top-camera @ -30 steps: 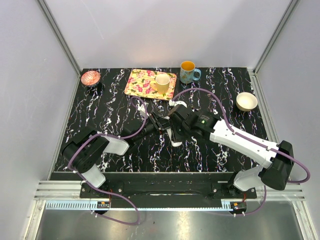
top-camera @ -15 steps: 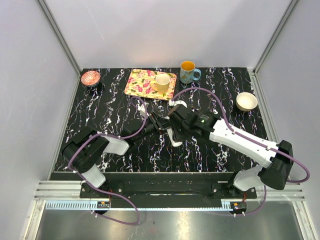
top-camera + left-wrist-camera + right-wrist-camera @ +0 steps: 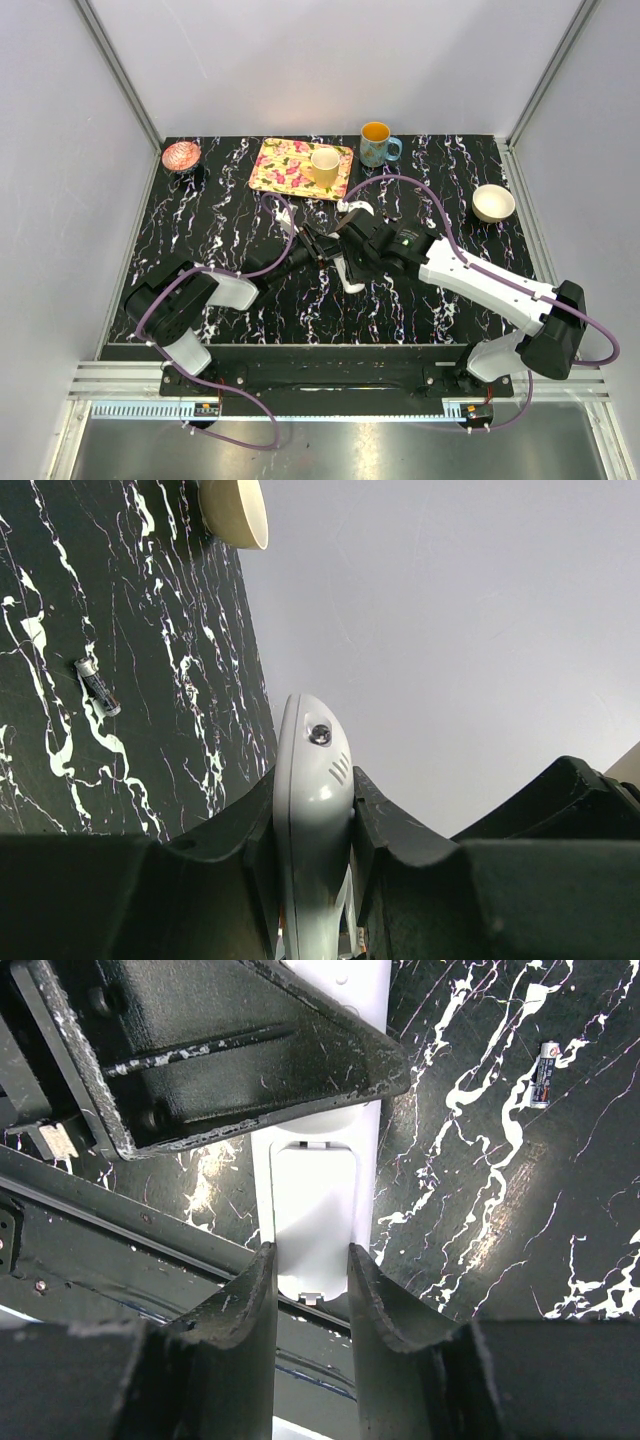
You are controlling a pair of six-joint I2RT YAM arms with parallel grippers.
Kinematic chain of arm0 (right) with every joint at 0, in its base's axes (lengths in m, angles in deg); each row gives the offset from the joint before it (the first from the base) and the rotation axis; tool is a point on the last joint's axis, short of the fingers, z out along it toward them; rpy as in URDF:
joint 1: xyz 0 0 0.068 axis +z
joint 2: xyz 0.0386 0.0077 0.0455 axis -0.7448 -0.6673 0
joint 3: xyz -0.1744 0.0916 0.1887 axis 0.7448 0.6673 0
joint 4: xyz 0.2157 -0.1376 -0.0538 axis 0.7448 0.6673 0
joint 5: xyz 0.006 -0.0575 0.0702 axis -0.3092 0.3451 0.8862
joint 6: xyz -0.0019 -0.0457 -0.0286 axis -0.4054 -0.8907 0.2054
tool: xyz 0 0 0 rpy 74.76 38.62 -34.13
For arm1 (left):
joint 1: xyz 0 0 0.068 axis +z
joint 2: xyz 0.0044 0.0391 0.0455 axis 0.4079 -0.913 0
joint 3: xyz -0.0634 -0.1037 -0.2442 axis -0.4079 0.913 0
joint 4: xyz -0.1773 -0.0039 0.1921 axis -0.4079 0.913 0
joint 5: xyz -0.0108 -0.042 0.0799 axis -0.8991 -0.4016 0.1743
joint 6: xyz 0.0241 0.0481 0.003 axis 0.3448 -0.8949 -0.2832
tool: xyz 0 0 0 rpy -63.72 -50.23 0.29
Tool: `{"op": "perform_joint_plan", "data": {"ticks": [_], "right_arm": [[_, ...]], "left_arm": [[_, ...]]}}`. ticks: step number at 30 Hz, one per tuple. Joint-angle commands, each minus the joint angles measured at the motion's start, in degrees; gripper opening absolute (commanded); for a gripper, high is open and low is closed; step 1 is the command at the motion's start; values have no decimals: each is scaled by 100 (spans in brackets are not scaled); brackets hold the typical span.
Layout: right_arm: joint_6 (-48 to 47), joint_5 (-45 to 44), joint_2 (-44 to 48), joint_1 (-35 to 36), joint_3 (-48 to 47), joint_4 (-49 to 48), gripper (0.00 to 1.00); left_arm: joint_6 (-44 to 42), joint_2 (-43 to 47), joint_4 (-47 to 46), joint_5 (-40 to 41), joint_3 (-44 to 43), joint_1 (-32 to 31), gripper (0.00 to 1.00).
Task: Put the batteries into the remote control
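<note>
White remote control (image 3: 312, 770) pinched by left claw (image 3: 312, 825) and right claw (image 3: 310, 1260), both stretched inward to meet.

Changes, top view, centre of frame:
- Right arm (image 3: 470, 275): its wrist end now sits slightly further left and a touch higher than a second ago. Most of the shift comes in the first half-second, with barely any after
- Right gripper (image 3: 343, 258), on the remote control (image 3: 350, 278): carried left with the wrist, now closer to the left gripper (image 3: 318, 248)
- White wrist fitting (image 3: 352, 207): shifted left by the same small amount
- Purple cable (image 3: 400, 180): left foot of its arch drawn slightly leftward
</note>
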Motion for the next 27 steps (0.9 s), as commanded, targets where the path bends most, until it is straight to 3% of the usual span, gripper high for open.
{"op": "perform_joint_plan", "data": {"ticks": [1, 7, 12, 27], "right_arm": [[-43, -14, -53, 48, -70, -134, 20], [-26, -22, -106, 48, -43, -178, 20], [-43, -31, -62, 39, 1, -195, 32], [-8, -40, -106, 48, -78, -257, 42]], "left_arm": [[72, 77, -458, -4, -258, -57, 0], [54, 68, -458, -4, -284, -93, 0], [80, 77, -484, -4, -258, -93, 0], [107, 33, -555, 13, -240, -119, 0]]}}
